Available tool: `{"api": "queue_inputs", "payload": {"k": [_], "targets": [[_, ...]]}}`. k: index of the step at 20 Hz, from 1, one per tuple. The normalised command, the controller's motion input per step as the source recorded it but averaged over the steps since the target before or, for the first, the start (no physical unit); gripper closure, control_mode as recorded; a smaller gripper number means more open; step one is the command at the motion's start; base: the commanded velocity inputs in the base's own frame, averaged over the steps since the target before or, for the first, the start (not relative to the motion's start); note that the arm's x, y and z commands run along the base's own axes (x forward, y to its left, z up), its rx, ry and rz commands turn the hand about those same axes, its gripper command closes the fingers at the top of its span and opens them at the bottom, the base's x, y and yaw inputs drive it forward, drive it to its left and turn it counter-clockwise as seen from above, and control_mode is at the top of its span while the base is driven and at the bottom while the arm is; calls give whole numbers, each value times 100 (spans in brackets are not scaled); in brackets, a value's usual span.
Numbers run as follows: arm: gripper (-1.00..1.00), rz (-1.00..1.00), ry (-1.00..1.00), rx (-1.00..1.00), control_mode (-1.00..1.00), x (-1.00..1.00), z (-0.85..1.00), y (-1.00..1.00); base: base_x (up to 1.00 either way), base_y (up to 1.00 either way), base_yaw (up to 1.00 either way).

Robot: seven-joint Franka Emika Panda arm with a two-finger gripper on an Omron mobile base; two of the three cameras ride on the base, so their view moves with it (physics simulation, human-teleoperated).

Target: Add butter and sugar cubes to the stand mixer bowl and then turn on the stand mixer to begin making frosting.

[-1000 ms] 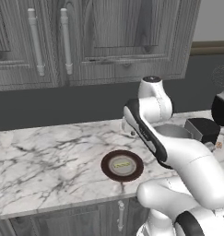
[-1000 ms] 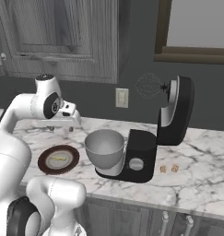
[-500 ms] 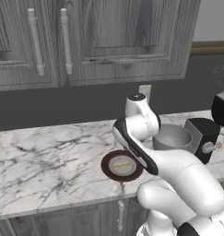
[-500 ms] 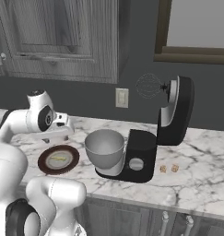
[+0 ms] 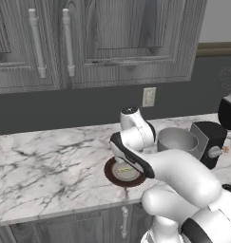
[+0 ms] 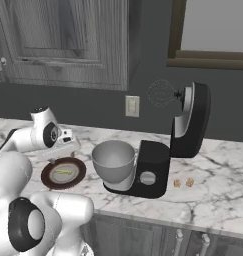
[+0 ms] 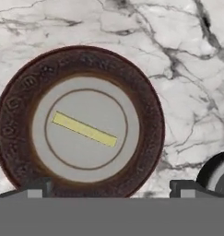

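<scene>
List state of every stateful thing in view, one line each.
gripper: open, holding nothing, above the plate.
butter: lying flat on the plate's grey centre, not yet picked.
plate: flat on the counter, left of the mixer bowl.
stand mixer bowl: upright on the mixer base, looks empty.
stand mixer: head tilted back, whisk raised clear of the bowl.
sugar cubes: two, on the counter right of the mixer base.
</scene>
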Motion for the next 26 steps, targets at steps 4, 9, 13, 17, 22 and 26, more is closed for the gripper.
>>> {"api": "queue_inputs", "payload": {"k": [4,9,13,17,22,26], "targets": [[-100,21,9,-4,-100,27,-42,9,0,0,0],[-100,32,-1,0,-100,4,-42,7,0,0,0],[-100,22,-15,0,-100,-21,-36,0,0,0,0],[-100,15,-9,0,-100,-28,-31,3,0,0,0],[-100,12,-1,0,-100,-11,-20,1,0,0,0],[-100,8,0,0,-100,28,-27,0,0,0,0]]}}
